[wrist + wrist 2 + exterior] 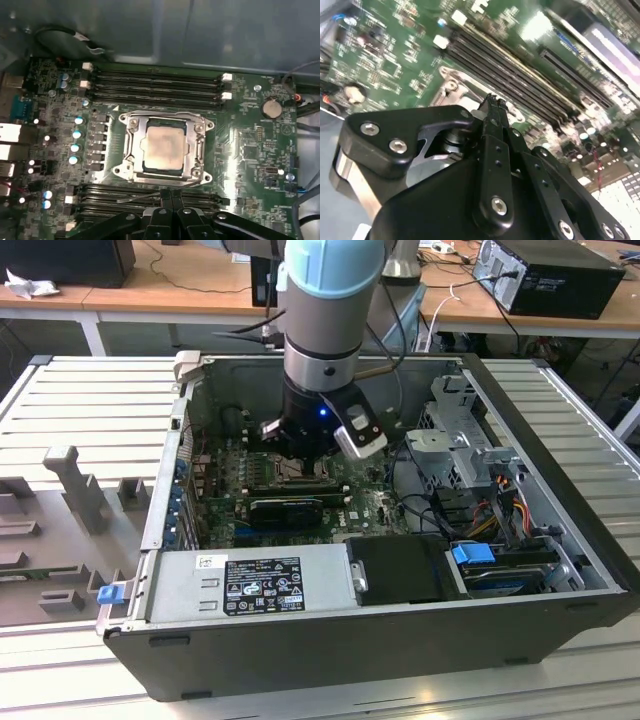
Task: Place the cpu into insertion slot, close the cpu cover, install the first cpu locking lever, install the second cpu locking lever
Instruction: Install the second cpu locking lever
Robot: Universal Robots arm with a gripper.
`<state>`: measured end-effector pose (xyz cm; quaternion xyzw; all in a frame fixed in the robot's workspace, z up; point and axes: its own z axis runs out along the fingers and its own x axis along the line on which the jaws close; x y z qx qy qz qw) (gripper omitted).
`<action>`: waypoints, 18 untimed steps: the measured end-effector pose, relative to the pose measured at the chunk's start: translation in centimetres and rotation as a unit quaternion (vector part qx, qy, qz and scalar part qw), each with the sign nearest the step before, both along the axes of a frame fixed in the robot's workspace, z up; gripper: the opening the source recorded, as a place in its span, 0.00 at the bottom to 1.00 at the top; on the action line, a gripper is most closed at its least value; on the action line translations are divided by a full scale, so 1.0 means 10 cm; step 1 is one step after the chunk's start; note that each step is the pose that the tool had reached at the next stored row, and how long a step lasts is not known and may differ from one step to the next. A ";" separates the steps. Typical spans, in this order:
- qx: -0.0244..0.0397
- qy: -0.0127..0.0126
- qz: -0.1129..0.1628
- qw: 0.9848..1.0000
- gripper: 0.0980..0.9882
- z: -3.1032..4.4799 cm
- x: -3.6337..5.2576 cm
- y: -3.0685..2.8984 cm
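My pincer (167,197) is down inside the open computer case (560,570), low over the motherboard (245,150). In both wrist views the two black fingers (495,130) are pressed together at the tips with no gap, and nothing is between them. In the first wrist view the tips sit right at the edge of the insertion slot (165,149), next to a thin silvery lever (150,195) that runs along that edge; I cannot tell if they touch it.

The cpu (162,148), pale with a metallic face, lies in the slot. The cpu cover (131,145) lies flat around it, framing the chip through its window. Long black memory slots (155,82) run on both sides of the socket.

In the exterior view the arm (325,330) comes straight down into the case, with the socket beneath the wrist. A black label (262,585) with white print sits on the power supply (250,580) at the near side; its writing is too small to read. Blue tab (110,592) at the case's near corner on the exterior view's left.
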<state>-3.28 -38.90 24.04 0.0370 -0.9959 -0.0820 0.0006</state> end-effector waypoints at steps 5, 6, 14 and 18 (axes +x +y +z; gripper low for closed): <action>0.004 0.000 0.000 1.000 0.01 -0.082 -0.202 0.000; 0.004 0.000 0.000 1.000 0.01 -0.110 -0.203 0.000; 0.041 0.000 0.000 0.999 0.01 -0.239 -0.313 -0.110; 0.059 0.000 0.000 0.998 0.01 -0.331 -0.389 -0.152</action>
